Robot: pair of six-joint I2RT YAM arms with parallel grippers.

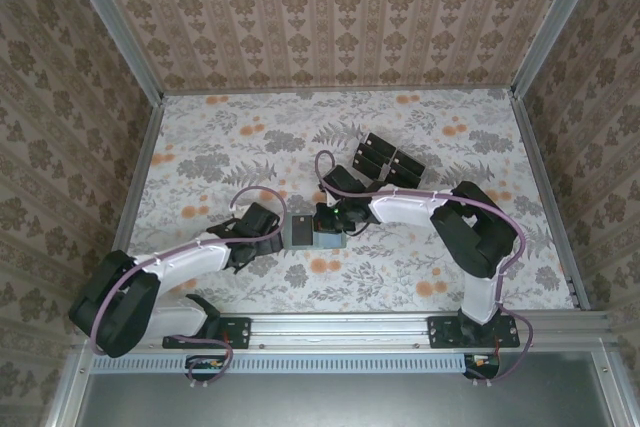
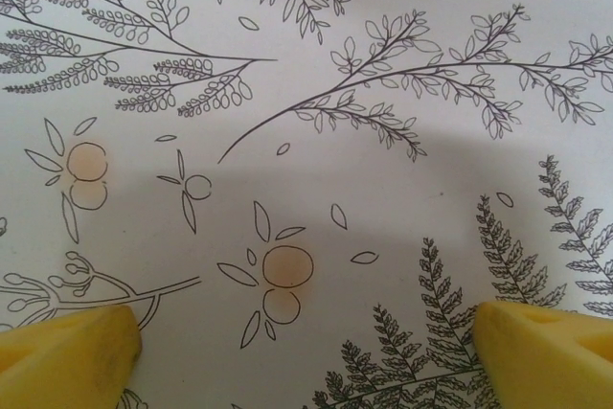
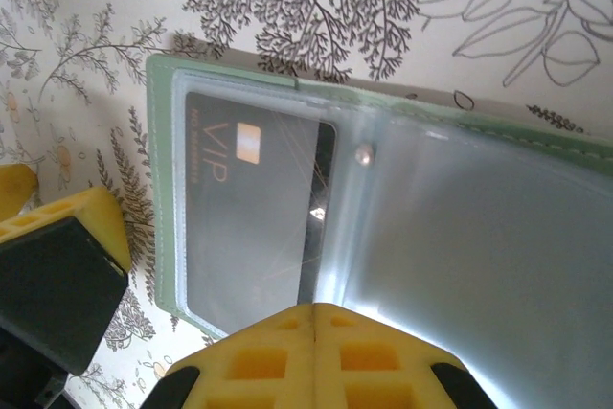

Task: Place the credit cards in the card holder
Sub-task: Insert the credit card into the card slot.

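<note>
1. The card holder [image 1: 298,231] lies open mid-table [image 1: 220,147] between the left claw [image 1: 262,225] and the right claw [image 1: 330,222], with bare floral cloth around it. The other credit cards [image 1: 385,162] sit grouped farther back, well apart.
2. The holder is soft and sage-green with a glossy clear sleeve. A flat black VIP card [image 3: 249,217] sits inside that sleeve.
3. In the left wrist view the yellow fingers [image 2: 67,356] are spread wide over bare cloth. In the right wrist view the pads are pressed together at the VIP card's near corner.

Left arm: elbow folded back, forearm angled inward and low. Left gripper [image 1: 274,232] pointing mostly down, its fingers [image 2: 67,352] spread wide apart. Right arm: bent inward toward centre. Right gripper [image 1: 323,225] with its fingers [image 3: 259,363] pressed together, tips meeting.
</note>
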